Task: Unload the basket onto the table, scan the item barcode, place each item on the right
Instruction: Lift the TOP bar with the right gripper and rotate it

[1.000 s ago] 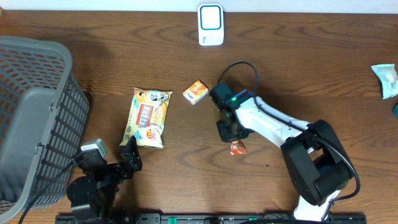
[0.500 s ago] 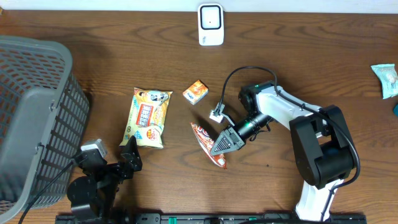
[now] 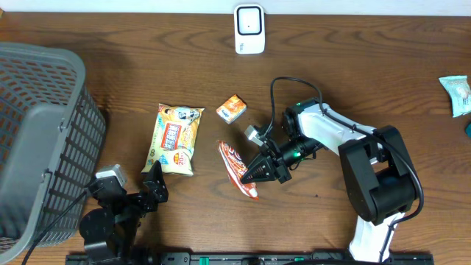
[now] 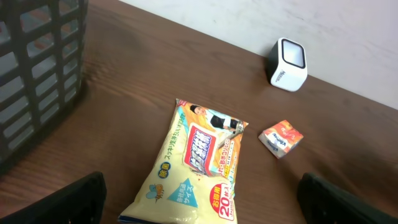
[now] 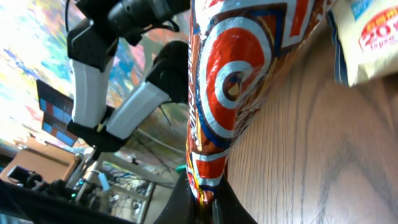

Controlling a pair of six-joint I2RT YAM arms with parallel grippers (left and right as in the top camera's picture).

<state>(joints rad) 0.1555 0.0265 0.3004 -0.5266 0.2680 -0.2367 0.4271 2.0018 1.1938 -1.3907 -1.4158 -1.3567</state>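
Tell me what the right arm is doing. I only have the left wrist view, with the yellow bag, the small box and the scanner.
Observer: The right fingers are shut on a red packet, just right of the yellow bag.
Operator: Is it at the scanner yet?
Observer: No. The scanner sits at the far edge, and the red packet is on the near side of the small box.
Operator: Anything else out there?
Observer: A teal packet lies at the table's right edge.
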